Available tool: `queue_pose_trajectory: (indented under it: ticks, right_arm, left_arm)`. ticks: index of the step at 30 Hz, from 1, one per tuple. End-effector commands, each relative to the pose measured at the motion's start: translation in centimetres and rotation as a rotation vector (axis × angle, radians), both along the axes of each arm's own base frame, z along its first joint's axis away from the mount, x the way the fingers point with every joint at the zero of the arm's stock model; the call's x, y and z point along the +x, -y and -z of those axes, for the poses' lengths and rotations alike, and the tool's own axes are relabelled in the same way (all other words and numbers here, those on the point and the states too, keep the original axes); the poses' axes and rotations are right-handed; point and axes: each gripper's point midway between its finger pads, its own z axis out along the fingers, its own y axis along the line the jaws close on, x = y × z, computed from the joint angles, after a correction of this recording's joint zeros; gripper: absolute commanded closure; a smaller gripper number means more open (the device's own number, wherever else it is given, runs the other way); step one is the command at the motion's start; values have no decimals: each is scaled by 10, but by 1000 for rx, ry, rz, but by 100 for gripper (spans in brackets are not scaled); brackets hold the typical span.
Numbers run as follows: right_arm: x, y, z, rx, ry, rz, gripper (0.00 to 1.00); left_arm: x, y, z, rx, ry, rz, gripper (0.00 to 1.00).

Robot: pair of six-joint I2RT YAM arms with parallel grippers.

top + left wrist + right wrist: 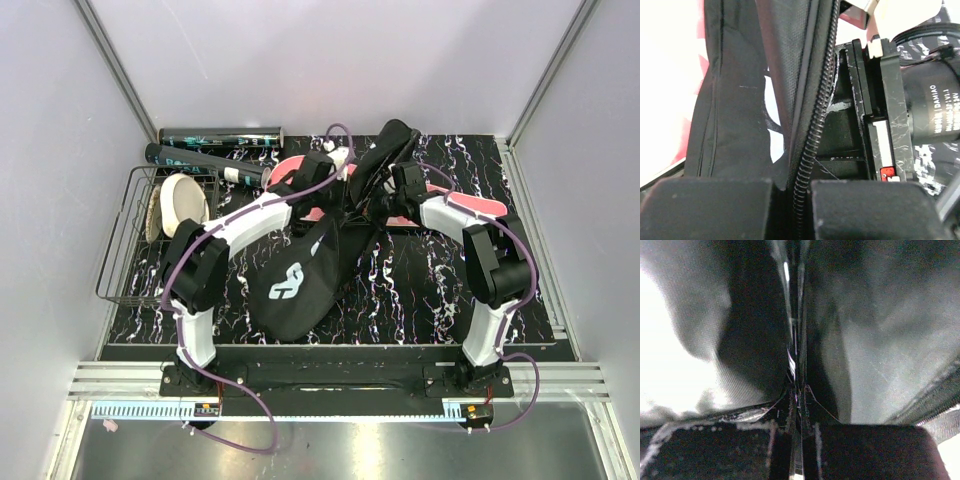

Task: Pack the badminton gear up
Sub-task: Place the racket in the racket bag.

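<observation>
Both arms are in on the black CROSSWAY bag [293, 287]. It lies across the middle of the table with its long axis running from 7 o'clock, near the bases, up to 1 o'clock, where its narrow end lifts off the mat. The two grippers meet on that far half, the left coming from the 10 o'clock side and the right from 3 o'clock, almost touching each other.

The left gripper [791, 200] has its pads drawn together on the bag's edge, and the zipper coil [812, 135] runs straight up from between them. The right gripper [797, 440] is pinched tight too, with a dark seam of bag fabric caught between its pads.

So the zipper line follows the bag's length, and I judge any pull will have to go along it. Neither arm is nearer, since both are on it.

The pink racket case [478, 207] pokes out from under the bag at 2 o'clock. The dark tubes [220, 136] wait at 11 o'clock by the back wall. No rackets or shuttlecocks are in sight.
</observation>
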Motion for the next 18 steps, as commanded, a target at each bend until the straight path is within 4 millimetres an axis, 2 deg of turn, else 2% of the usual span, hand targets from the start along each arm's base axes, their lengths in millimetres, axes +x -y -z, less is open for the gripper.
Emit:
queue_pose_trajectory:
  ticks: [1,3,4,5,7,8,9,10,12,15,17,18]
  right_arm:
    - [-20,-40,-80,163,232,-166,100]
    - [-29,-39,-69,150,213,-176,100]
    - [-37,-44,-63,148,200,-192,100]
    - [-42,-49,-49,137,179,-223,100]
    - [-71,-71,-44,174,154,-350,100]
    - [-80,-76,-35,129,171,-399,100]
    - [-80,-75,-21,45,176,-384,100]
    - [-92,-76,-11,2,146,-412,100]
    - [-94,-73,5,-1,101,-394,100]
    - [-90,-72,8,-5,113,-381,100]
    - [-77,-60,-6,-6,146,-344,97]
    - [-74,-55,-13,0,158,-330,92]
  left_arm:
    - [-19,34,-97,-394,60,267,100]
    - [-27,28,-114,-487,35,351,100]
    - [-25,27,-122,-538,11,339,100]
    - [-26,25,-126,-578,-11,364,100]
    - [-27,29,-135,-578,-29,407,100]
    - [-16,29,-127,-549,-39,347,100]
    - [-14,29,-126,-538,-55,328,100]
    - [-14,28,-127,-538,-74,326,100]
    - [-16,28,-131,-559,-95,342,100]
    - [-15,26,-128,-585,-155,278,100]
    - [-3,16,-120,-582,-202,167,100]
    - [-2,10,-108,-572,-245,125,100]
